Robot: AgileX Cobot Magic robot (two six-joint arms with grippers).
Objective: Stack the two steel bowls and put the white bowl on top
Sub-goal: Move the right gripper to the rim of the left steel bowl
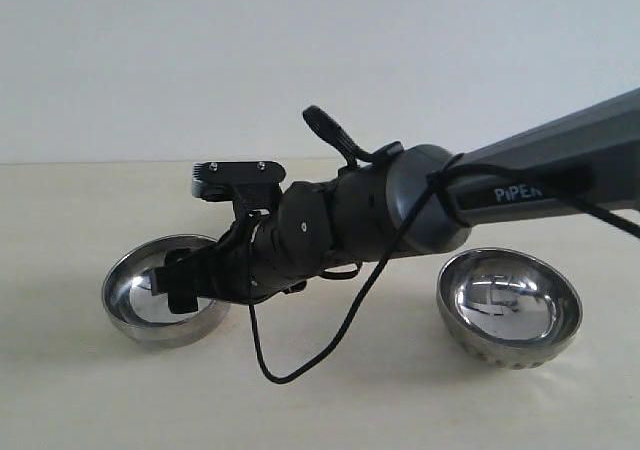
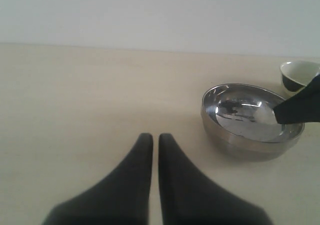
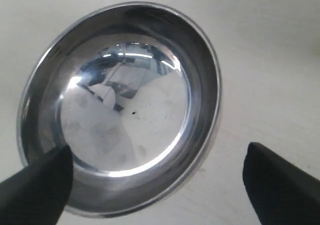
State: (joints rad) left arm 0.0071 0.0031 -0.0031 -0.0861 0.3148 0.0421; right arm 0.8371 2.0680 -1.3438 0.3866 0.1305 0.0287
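Right pincer (image 3: 157,150), spread wide, seems to straddle the smooth steel bowl (image 3: 125,110) at its rim. Close squarely, then lift toward the ribbed bowl (image 1: 510,305), well apart from it. White bowl (image 2: 297,72) sits just beyond.

Mirror-polished smooth steel bowl (image 1: 135,292), mirror-polished ribbed steel bowl (image 1: 510,308), glossy white bowl (image 2: 299,72), matt pale table (image 1: 350,405).

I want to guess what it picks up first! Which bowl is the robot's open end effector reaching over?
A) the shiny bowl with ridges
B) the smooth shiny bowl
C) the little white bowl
B: the right end effector stands open across the rim of the smooth shiny bowl, one tip inside it and one outside.
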